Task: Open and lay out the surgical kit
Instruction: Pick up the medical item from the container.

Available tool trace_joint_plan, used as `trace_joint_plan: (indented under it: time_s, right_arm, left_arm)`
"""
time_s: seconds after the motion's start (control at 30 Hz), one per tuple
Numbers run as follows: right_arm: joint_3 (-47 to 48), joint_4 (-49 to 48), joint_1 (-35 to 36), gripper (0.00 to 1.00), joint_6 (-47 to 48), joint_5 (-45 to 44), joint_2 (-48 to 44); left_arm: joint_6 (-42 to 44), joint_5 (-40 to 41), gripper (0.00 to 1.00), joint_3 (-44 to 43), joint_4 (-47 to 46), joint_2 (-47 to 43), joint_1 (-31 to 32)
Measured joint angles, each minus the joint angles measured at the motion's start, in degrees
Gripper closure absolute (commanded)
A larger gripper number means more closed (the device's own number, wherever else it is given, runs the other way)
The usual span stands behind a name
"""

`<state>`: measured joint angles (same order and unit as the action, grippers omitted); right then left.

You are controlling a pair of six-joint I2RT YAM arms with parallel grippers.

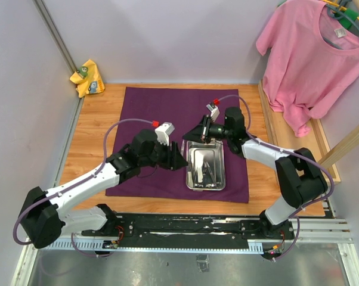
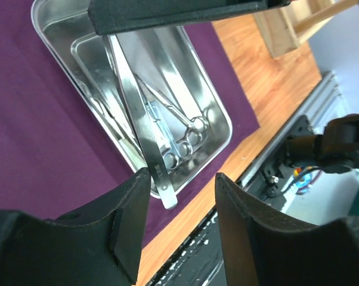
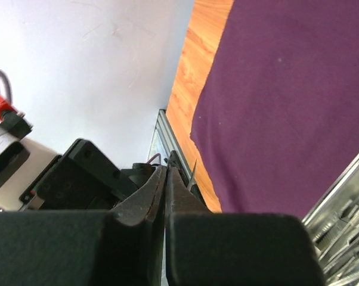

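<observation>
Already the cloth is laid open. Forceps are pinched by the right hand, left hand spread; tray not yet emptied.

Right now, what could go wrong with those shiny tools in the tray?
1. The forceps seem pinched by one end in the shut right gripper; they could slip and clatter down.
2. Their free end pokes past the tray rim beside the open left gripper; a bump could knock them loose or shove the tray.
</observation>
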<state>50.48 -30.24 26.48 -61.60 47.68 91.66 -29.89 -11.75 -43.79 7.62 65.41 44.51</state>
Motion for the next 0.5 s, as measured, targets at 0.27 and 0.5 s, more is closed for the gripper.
trace_joint_plan:
  time_s: [0.27, 0.5]
  right_arm:
    - [-2.6, -15.5, 0.0, 0.99, -6.7, 4.0, 1.3]
    - [-4.6, -33.7, 0.0, 0.99, -18.3, 5.9, 7.4]
  left_arm:
    - [-2.0, -11.1, 0.54, 3.3, -4.6, -3.4, -5.6]
    - [-4.0, -16.9, 0.74, 5.2, -7.6, -4.0, -7.7]
